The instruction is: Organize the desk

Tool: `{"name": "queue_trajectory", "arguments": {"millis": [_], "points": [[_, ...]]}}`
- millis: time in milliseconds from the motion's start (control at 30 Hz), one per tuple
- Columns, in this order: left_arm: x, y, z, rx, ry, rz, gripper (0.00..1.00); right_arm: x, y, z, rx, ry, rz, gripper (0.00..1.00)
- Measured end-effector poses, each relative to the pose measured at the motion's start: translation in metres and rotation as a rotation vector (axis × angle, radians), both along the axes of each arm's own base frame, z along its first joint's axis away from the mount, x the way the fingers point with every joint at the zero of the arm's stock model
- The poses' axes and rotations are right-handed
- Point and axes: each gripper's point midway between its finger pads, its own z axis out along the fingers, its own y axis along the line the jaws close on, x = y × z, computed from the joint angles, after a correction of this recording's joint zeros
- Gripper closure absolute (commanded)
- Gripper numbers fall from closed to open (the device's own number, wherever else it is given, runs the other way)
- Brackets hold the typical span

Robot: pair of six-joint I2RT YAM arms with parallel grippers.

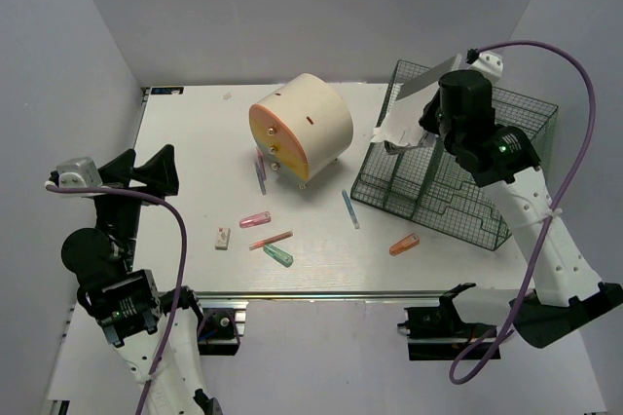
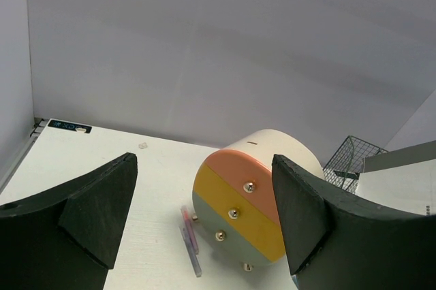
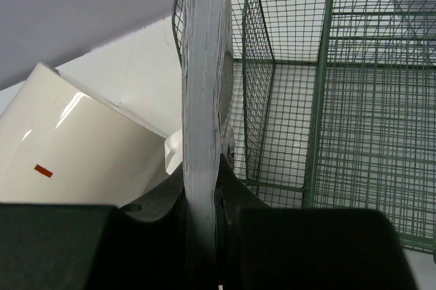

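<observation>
**Fig. – Top view, read from bottom of frame upward.**

(a) Desk (image 1: 195,142): white top filling centre of frame, silver rail (image 1: 341,295) along its lower edge. Judged heavy, rigid and smooth, so not a thing to lift. The handling falls on the loose items lying on it.

(b) Left gripper (image 1: 144,167), left-centre: jaws wide apart, nothing betw. them.

(c) Small items, lower centre: white block (image 1: 223,238), pink marker (image 1: 255,220), red pen (image 1: 271,240), green marker (image 1: 278,256), blue pen (image 1: 350,208), orange marker (image 1: 404,245). Judged light, stiff and apt to roll on the slick top. Best pinched across mid-barrel.

(d) Cream cylinder container (image 1: 302,128), upper centre, on its side. Two pens (image 1: 261,176) lie just beside its lower left.

(e) Right gripper (image 1: 414,132), upper right, at left edge of green wire basket (image 1: 467,191): jaws narrow, clamped on paper stack (image 1: 394,123) held on edge. Stack judged light but floppy. Sheets may fan or slip, so it needs a firm pinch near one edge.

**Hidden / unclear.**
- Rt wrist view: the stack fills mid-frame and its bottom edge is buried in the jaws. No. of sheets can't be told.
- A stepped shape shows thru the basket mesh, not identifiable.
- Label at desk's upper-left corner is unreadable.
- Fleck beside it in lt wrist view is too small to name.
</observation>
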Motion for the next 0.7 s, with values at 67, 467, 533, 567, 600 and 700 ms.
{"name": "queue_trajectory", "arguments": {"millis": [67, 467, 533, 567, 600, 700], "points": [[0.0, 0.0, 0.0, 0.001, -0.002, 0.0, 0.11, 0.004, 0.001, -0.004, -0.007, 0.009, -0.004, 1.0], [0.008, 0.001, -0.01, -0.005, 0.014, -0.01, 0.11, 0.023, 0.004, -0.036, -0.059, 0.085, -0.033, 1.0], [0.009, 0.001, -0.011, -0.006, 0.016, -0.016, 0.11, 0.027, 0.006, -0.04, -0.063, 0.091, -0.033, 1.0], [0.01, 0.001, -0.012, -0.006, 0.017, -0.016, 0.11, 0.031, 0.008, -0.043, -0.065, 0.096, -0.032, 1.0], [0.01, 0.001, -0.011, -0.006, 0.016, -0.017, 0.11, 0.031, 0.009, -0.044, -0.066, 0.099, -0.032, 1.0], [0.011, 0.001, -0.011, -0.006, 0.017, -0.017, 0.11, 0.039, 0.013, -0.054, -0.072, 0.117, -0.034, 1.0]]}}
